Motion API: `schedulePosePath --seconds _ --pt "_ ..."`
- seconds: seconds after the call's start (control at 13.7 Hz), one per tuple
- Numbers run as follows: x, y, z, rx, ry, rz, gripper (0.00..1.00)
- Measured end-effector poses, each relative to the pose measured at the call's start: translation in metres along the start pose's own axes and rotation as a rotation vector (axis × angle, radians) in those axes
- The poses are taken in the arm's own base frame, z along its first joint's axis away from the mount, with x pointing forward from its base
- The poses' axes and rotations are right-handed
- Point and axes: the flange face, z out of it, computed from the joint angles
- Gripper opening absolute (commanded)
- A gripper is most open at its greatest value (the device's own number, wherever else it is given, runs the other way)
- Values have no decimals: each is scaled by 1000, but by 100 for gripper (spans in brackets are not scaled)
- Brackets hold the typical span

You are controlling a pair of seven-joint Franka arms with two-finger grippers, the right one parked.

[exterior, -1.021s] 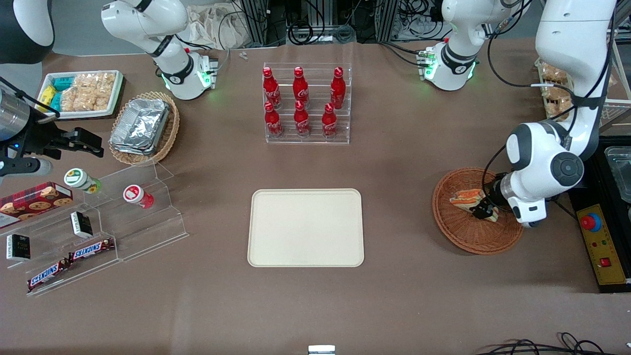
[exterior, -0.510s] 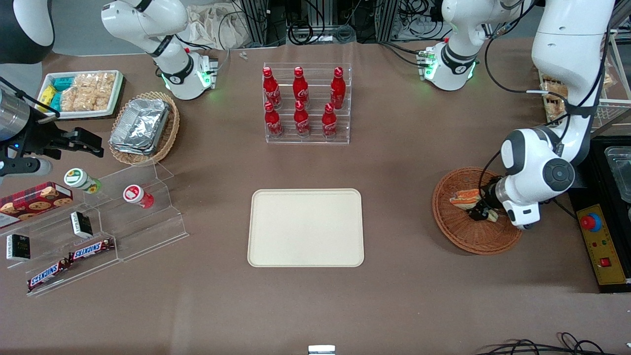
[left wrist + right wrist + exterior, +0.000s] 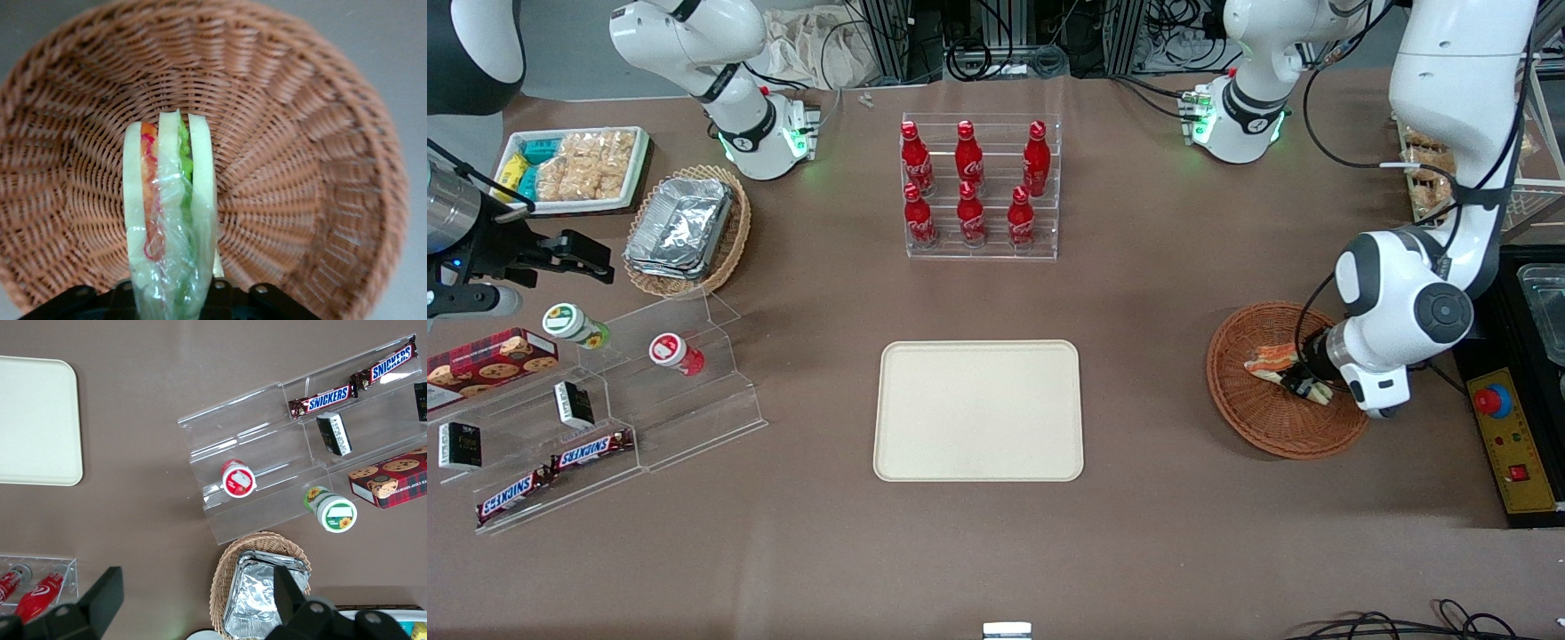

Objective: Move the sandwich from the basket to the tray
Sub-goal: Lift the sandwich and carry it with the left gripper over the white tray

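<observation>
The sandwich (image 3: 1269, 360), a wedge of white bread with orange-red and green layers in clear wrap, is in the round reddish-brown wicker basket (image 3: 1263, 438) toward the working arm's end of the table. My left gripper (image 3: 1304, 384) is low inside the basket and shut on the sandwich's wide end. In the left wrist view the sandwich (image 3: 170, 200) stands on edge between the fingers of the gripper (image 3: 172, 297), with the basket's weave (image 3: 300, 167) close under it. The cream-beige tray (image 3: 978, 411) lies flat at the table's middle, apart from the basket; it also shows in the right wrist view (image 3: 33, 413).
A clear rack of red cola bottles (image 3: 978, 191) stands farther from the front camera than the tray. A tan basket of foil containers (image 3: 685, 229), a white tray of snacks (image 3: 574, 167) and clear display steps (image 3: 623, 409) lie toward the parked arm's end. A control box (image 3: 1513, 449) sits beside the basket.
The left arm's wrist has shifted slightly over the basket. The sandwich has turned a little as the gripper closed on it and now looks thinner from the front.
</observation>
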Motion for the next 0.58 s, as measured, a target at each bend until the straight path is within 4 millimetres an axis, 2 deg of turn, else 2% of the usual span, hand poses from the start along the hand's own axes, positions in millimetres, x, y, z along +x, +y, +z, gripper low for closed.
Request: schedulePosePath --seconds 0.07,0.22,0.36,0.44,0.58 --pt "0 5 -25 10 -7 7 18" --pt "-5 21 -89 23 -19 32 17" --pt "-29 44 -145 23 -30 93 16" --pt "-52 60 -160 15 -33 140 13" --pt "-110 89 -165 6 -39 254 10"
